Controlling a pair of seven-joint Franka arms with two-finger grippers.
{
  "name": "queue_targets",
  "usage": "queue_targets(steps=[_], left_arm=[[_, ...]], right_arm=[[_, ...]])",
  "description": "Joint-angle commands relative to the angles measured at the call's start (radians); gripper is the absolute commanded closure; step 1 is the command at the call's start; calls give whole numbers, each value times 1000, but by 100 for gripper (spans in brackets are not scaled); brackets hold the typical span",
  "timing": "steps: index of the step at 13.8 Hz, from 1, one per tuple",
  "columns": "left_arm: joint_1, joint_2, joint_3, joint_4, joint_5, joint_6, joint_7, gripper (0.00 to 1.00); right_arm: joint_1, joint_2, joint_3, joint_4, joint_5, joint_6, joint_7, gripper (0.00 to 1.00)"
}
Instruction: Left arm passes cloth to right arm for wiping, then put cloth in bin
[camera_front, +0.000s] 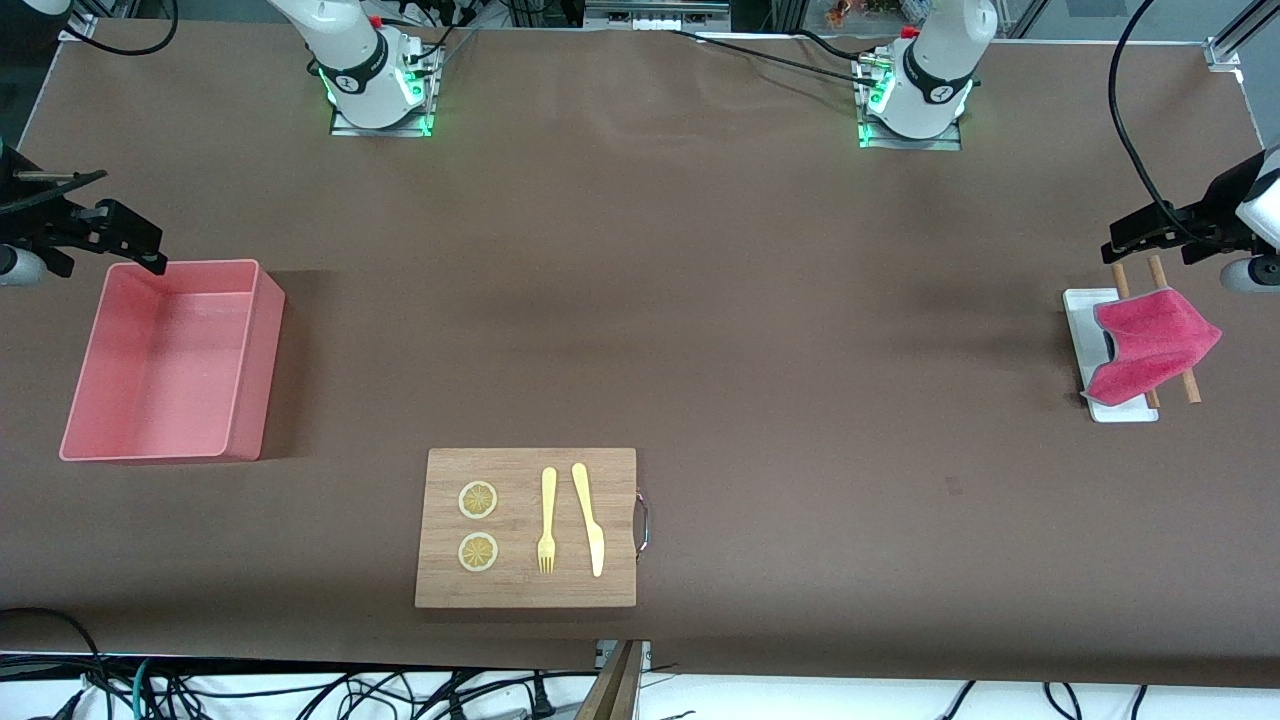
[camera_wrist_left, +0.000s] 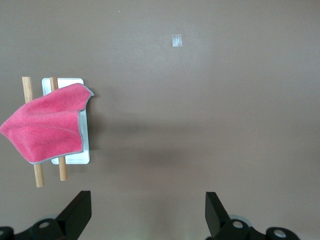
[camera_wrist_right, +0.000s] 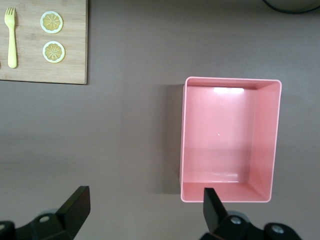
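So the cloth (camera_front: 1150, 345) is draped over two wooden sticks (camera_front: 1180, 370) and a white tray (camera_front: 1080, 335) at the left arm's end. The left gripper (camera_front: 1140, 237) hovers beside it, jaws released. The right gripper (camera_front: 130, 240) (also spread wide, holding nothing) hangs over the bin (camera_front: 245, 400).

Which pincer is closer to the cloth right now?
Left. The left pincer hangs just beside the cloth; the right pincer is at the bin, at the table's right-arm end.
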Motion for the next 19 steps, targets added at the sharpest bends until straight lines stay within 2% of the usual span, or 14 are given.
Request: queue_targets(steps=[1,6,19], left_arm=[[7,-15,-8,-7,-10,2,-7,0],[1,-8,-16,-3,-7,2,-8,0],[-4,19,-15,-1,33,7,6,0]], right_arm=[[-3,7,-1,18,22,-13,-10,0],[-3,7,-2,18,21,-12,108,0],[-6,25,-4,45,17,0,115,0]])
